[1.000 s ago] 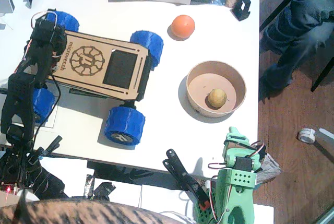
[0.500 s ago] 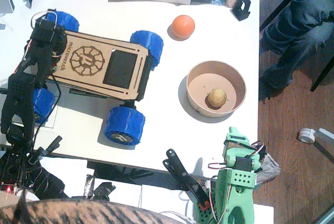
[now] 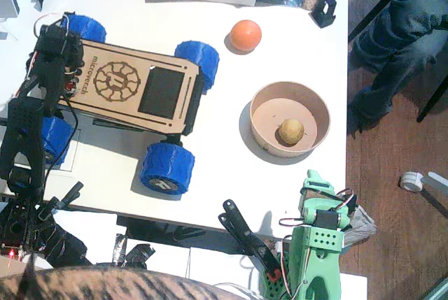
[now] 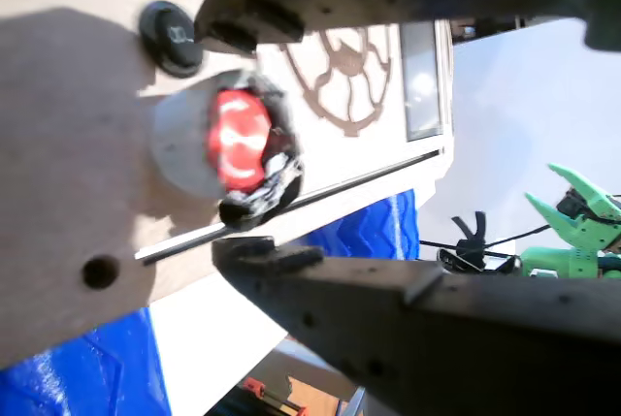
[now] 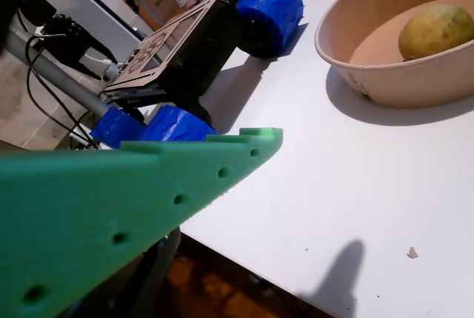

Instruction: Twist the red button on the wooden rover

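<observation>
The wooden rover [image 3: 133,90] lies at the left of the table, with blue wheels and an engraved deck. My black left gripper [image 3: 61,69] hangs over its left end. In a wrist view the red button [image 4: 238,140], with its silvery rim, sits between the dark jaws of the left gripper [image 4: 257,143]. The jaws stand one above and one below it, each with a narrow gap, so they are open. My green right gripper [image 3: 313,177] rests by the table's front edge, empty. Its jaws are apart, and one green finger [image 5: 148,199] fills the other wrist view.
A wooden bowl [image 3: 260,97] holding a yellowish fruit [image 3: 291,131] stands right of the rover. An orange ball [image 3: 246,35] lies behind it. Two small black buttons [image 4: 173,33] sit beside the red one. A person's legs [image 3: 399,41] are at the right.
My left gripper has shifted slightly left and toward the far end of the rover's deck. The right arm has not moved.
</observation>
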